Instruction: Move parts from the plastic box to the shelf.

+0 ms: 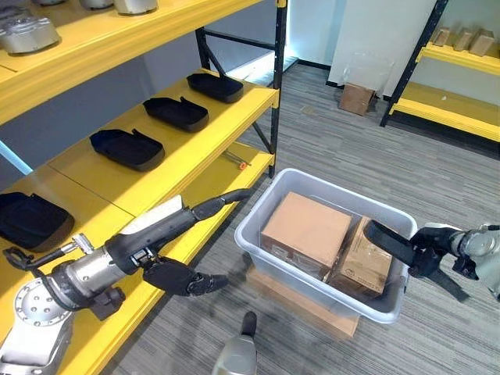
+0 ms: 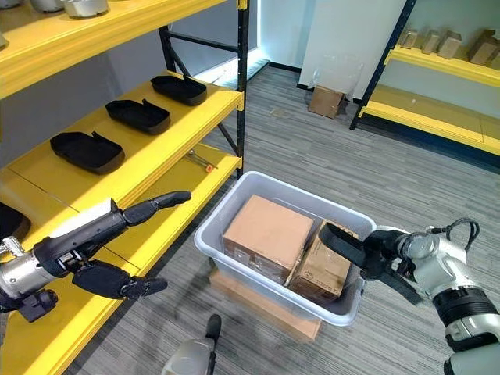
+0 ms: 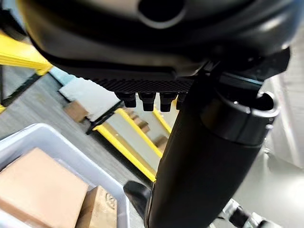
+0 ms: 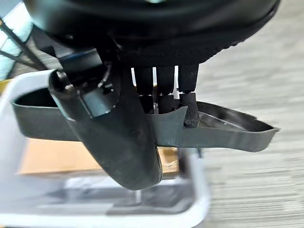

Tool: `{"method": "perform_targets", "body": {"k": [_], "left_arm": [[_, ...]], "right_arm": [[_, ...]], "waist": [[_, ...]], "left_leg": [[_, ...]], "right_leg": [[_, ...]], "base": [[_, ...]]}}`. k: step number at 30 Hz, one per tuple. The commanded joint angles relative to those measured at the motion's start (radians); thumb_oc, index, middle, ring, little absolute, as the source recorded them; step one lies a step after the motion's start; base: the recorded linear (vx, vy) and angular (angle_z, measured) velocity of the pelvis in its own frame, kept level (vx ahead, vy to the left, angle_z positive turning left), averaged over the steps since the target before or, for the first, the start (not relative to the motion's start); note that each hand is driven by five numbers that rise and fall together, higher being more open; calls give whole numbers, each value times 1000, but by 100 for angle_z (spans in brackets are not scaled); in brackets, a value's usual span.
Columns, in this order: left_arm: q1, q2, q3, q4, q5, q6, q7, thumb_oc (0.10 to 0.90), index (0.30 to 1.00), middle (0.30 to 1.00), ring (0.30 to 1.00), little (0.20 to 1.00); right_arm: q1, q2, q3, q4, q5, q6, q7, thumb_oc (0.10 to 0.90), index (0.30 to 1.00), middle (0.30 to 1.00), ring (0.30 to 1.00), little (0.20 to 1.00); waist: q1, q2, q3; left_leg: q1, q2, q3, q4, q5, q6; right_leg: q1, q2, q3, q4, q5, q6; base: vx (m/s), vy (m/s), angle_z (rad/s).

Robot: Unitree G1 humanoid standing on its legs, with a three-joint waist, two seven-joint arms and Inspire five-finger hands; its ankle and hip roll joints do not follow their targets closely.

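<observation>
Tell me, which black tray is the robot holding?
The black tray pinched in the right hand over the plastic box; the other trays lie on the shelf.

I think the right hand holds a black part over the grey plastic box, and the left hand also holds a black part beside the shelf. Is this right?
Not quite. The right hand does grip a black part over the grey plastic box, but the left hand holds nothing: in the left eye view its fingers are stretched out, empty, beside the shelf.
</observation>
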Motion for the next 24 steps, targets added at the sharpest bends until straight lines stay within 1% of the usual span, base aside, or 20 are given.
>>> {"method": "perform_targets", "body": {"k": [1,4,6,8,10,14,17,19,21,24], "left_arm": [[-55,23,21,-31,-70,-135,24,900,1000,1000,1000,1000],[-76,25,5,-25,-68,-138,2,900,1000,1000,1000,1000],[-84,23,-1,-36,-77,-122,-9,900,1000,1000,1000,1000],[-99,11,-20,-41,-94,-109,-28,900,1000,1000,1000,1000],[-106,1,-34,-43,-95,-99,-34,900,1000,1000,1000,1000],[-112,-8,-51,-42,-91,-96,-23,900,1000,1000,1000,1000],[-116,-21,-66,-50,-51,-100,-7,900,1000,1000,1000,1000],[-124,-20,-74,-51,-44,-87,5,900,1000,1000,1000,1000],[-132,-26,-86,-49,-54,-67,-8,900,1000,1000,1000,1000],[-137,-31,-107,-45,-27,-47,-1,900,1000,1000,1000,1000]], "right_arm": [[-198,-69,42,8,27,-22,29,400,300,300,300,300],[-234,-72,70,-8,27,-40,57,400,300,300,300,300],[-246,-68,77,-39,27,-31,78,400,300,300,300,300],[-237,-49,72,-99,11,-7,89,400,300,300,300,300],[-235,-37,72,-117,1,-10,97,400,300,300,300,300],[-235,-15,81,-145,-19,-17,102,400,300,300,300,300],[-235,8,92,-223,-34,-8,119,400,300,300,300,300],[-225,21,95,-267,-40,-2,130,400,300,300,300,300],[-217,37,104,-308,-62,-3,147,400,300,300,300,300],[-205,47,111,-366,-80,-10,156,400,300,300,300,300]], "waist": [[15,-55,-91],[13,-57,-95],[11,-56,-99],[4,-56,-99],[1,-55,-100],[0,-56,-100],[-2,-55,-104],[-6,-54,-103],[-10,-53,-100],[-20,-51,-98]], "left_leg": [[-42,65,-46,-53,-21,-78],[-45,67,-48,-55,-13,-80],[-47,68,-49,-54,-9,-80],[-48,68,-48,-54,-9,-79],[-48,70,-48,-53,-8,-79],[-47,71,-46,-53,-6,-80],[-49,70,-47,-52,-8,-79],[-51,72,-47,-50,-8,-78],[-49,75,-46,-48,-7,-79],[-46,77,-43,-48,-6,-79]], "right_leg": [[39,-9,-11,-53,110,-3],[41,-4,-11,-62,121,-1],[41,-2,-10,-66,123,-2],[42,-1,-5,-66,122,-3],[44,1,-3,-66,121,-4],[43,3,0,-63,121,-5],[40,6,6,-61,117,-5],[35,7,8,-52,113,-8],[32,6,11,-46,111,-10],[30,4,19,-46,116,-7]], "base": [[-31,-19,7],[-24,-11,4],[0,0,0],[0,0,0],[0,0,0],[0,0,0],[0,0,0],[0,0,0],[0,0,0],[0,0,0]]}}
